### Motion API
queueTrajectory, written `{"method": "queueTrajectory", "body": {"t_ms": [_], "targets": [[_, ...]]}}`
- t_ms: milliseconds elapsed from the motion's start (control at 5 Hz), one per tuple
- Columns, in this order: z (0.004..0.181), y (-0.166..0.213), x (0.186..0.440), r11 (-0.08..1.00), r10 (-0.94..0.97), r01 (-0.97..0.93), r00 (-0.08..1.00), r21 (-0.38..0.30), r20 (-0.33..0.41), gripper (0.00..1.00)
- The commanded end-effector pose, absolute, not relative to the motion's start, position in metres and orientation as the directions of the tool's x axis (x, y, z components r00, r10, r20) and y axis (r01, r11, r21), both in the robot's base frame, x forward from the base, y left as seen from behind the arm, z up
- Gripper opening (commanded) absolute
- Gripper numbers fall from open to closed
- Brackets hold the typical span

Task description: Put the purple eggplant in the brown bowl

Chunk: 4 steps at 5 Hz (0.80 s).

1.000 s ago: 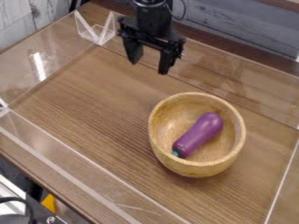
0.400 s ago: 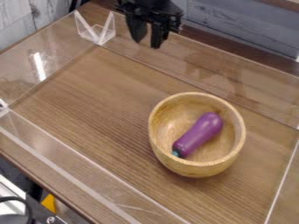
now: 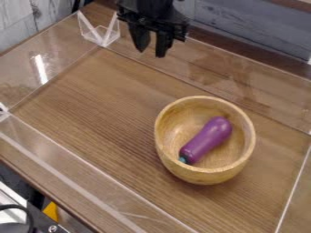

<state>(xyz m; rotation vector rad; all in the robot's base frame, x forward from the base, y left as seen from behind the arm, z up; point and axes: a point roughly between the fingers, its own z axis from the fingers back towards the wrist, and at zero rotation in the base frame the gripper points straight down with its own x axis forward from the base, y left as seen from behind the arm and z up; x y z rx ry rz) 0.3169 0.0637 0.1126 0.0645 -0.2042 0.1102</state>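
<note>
The purple eggplant (image 3: 206,138) is lying diagonally inside the brown bowl (image 3: 173,117), well apart from the gripper (image 3: 155,45), whose empty jaws are standing slightly spread.

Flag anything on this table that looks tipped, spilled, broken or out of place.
Nothing stands out. The glossy purple toy eggplant lies whole inside the upright round light-brown wooden bowl, and the wooden table shows no spill or damage.

One round light-brown wooden bowl (image 3: 205,139) is here. One glossy purple toy eggplant (image 3: 206,139) is here. One black robot gripper (image 3: 155,40) is here.
</note>
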Motion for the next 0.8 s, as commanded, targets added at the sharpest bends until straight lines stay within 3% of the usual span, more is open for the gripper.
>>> {"method": "queueTrajectory", "body": {"t_ms": [0,600], "targets": [[0.126,0.071,0.325,0.990,0.104,-0.124,0.961,0.063,0.256,1.00],[0.136,0.115,0.328,0.996,0.061,-0.074,0.962,0.039,0.267,1.00]]}}
